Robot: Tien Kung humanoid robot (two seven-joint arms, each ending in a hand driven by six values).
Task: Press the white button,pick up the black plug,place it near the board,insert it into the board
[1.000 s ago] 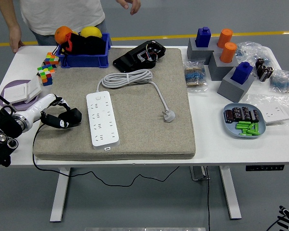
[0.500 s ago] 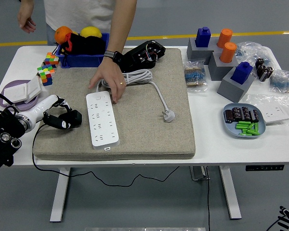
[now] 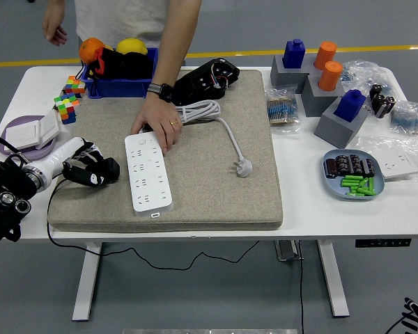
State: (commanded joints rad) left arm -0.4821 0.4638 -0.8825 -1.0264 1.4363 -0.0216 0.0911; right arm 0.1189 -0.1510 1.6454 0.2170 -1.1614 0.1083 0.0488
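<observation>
— Where is the black plug (image 3: 103,169) right now?

— At the left edge of the grey mat (image 3: 216,174), just to the left of the white power strip (image 3: 148,171). The robot's left hand (image 3: 85,167) has its fingers curled around it, so it is gripping the plug. A thin black cord trails from there down over the near edge of the table (image 3: 320,216).

— And the power strip itself?

— It lies lengthwise on the mat, with its small button (image 3: 155,215) at the far end. Its white cable (image 3: 188,111) coils at the far end, and its own white plug (image 3: 244,167) rests on the mat to the right, apart from the strip.

— Is anyone else touching it?

— Yes. A person stands at the far side, and one of their hands (image 3: 157,125) rests flat on the far end of the strip, fingers spread over its top edge and the coiled cable. That arm wears a watch at the wrist. The person's other hand (image 3: 55,29) hangs in the air beyond the table's far left corner.

— What about the robot's right arm?

— It is out of sight except for its fingers, at the bottom right corner of the view.

— Anything close to the left hand?

— A purple plate (image 3: 7,146) with a white block on it sits just beyond the forearm, near the table's left edge.
</observation>
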